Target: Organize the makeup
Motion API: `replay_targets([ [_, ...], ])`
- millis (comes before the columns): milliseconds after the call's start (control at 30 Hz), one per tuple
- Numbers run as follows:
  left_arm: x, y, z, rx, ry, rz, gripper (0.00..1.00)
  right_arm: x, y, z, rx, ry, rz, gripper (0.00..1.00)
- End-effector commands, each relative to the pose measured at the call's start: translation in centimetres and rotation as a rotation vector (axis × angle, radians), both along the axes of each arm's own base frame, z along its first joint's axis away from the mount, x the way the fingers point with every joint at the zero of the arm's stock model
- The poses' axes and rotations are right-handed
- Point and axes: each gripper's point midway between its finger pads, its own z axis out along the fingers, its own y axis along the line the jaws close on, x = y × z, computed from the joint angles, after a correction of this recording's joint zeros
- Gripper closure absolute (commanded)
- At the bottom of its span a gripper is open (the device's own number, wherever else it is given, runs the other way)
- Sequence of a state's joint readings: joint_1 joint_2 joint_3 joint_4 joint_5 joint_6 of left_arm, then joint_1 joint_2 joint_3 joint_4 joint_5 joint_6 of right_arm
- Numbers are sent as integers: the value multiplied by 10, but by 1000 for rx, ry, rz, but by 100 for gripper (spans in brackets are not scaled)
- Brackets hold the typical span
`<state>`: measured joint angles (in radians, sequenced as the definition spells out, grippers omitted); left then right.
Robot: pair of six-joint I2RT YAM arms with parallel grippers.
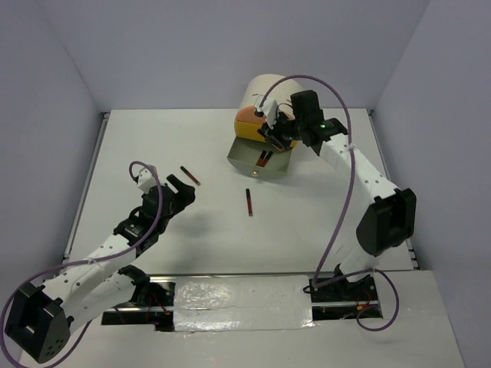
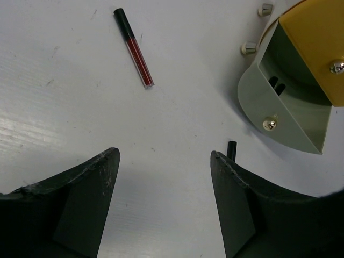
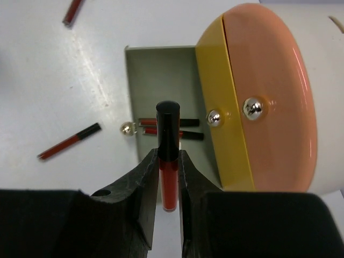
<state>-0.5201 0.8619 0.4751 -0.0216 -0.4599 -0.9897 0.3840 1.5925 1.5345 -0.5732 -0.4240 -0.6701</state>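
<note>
My right gripper [image 1: 273, 135] is shut on a dark-red stick with a black cap [image 3: 167, 161], held over the open grey-green drawer [image 3: 153, 75] of the cream cylinder [image 1: 268, 88]. In the right wrist view the gripper [image 3: 167, 155] pinches the stick's red barrel, cap pointing up toward the camera. Two like sticks [image 3: 171, 127] lie in the drawer. Two more lie on the table: one [image 1: 190, 175] just beyond my left gripper [image 1: 178, 192], one [image 1: 249, 202] mid-table. The left gripper [image 2: 164, 153] is open and empty above the table; the far stick [image 2: 134, 48] lies ahead of it. No brush or packets show.
The cylinder lies on its side at the back with a yellow drawer front [image 3: 215, 80] and an orange one [image 3: 263, 97], each with a metal knob. The open drawer [image 2: 279, 107] juts toward the table's middle. Grey walls enclose the table on three sides.
</note>
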Motion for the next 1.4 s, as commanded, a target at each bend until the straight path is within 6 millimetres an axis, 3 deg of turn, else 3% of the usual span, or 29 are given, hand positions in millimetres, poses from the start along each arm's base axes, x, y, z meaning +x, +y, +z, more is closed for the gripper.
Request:
replay_targets([
  [0,5,-3,6,3,-26,-24,19,32,9,-16,-25,-22,-20,86],
  [133,8,-1,4,7,-7,-14,19,53,12,-42,-52,1,-41,83],
  [300,8,2,-7,7,43,-18,18,57,10,-70,-97,43,-51,76],
  [333,8,2,-7,4,47,-18,18,55,7,-77,-104,59,-56,73],
  [367,10,4,-8,1,48,-11,18,54,7,-79,-107,61,-56,64],
  [500,17,10,-17,4,93,31,19,44,6,-83,-106,85,-32,48],
  [600,27,13,-23,-10,133,57,23,35,7,-77,-94,93,-7,41],
  [667,38,13,-18,-25,137,63,26,29,8,-66,-81,82,6,36],
  [700,42,12,-27,-20,170,65,29,25,9,-55,-65,66,20,33],
  [733,50,10,-21,-30,167,61,30,22,8,-48,-54,62,26,27],
  [767,55,9,-31,-19,202,61,35,18,8,-45,-40,64,27,22],
  [800,65,7,-22,-25,192,62,37,12,8,-30,-15,38,34,15],
  [833,70,7,-24,-19,208,71,42,7,10,-23,12,36,51,1],
  [867,72,9,-39,-2,267,84,46,0,12,-21,34,52,57,0],
  [900,84,5,-29,-8,256,83,46,-9,13,-9,60,43,75,0],
  [933,89,6,-33,-6,278,92,47,-19,16,-5,86,57,108,1],
  [967,89,5,-52,7,352,93,46,-24,17,-1,100,59,116,1],
  [1000,103,2,-42,-3,346,97,46,-34,16,5,123,60,116,0],
  [1033,106,3,-48,3,382,106,45,-37,16,10,137,56,119,0],
  [1067,107,4,-68,25,452,121,43,-41,16,12,145,54,120,0],
  [1100,114,3,-62,29,483,129,42,-46,13,17,160,49,111,0],
  [1167,116,6,-83,59,571,155,41,-52,11,15,169,55,105,0],
  [1367,133,9,-90,107,653,204,36,-58,-1,18,189,46,69,0],
])
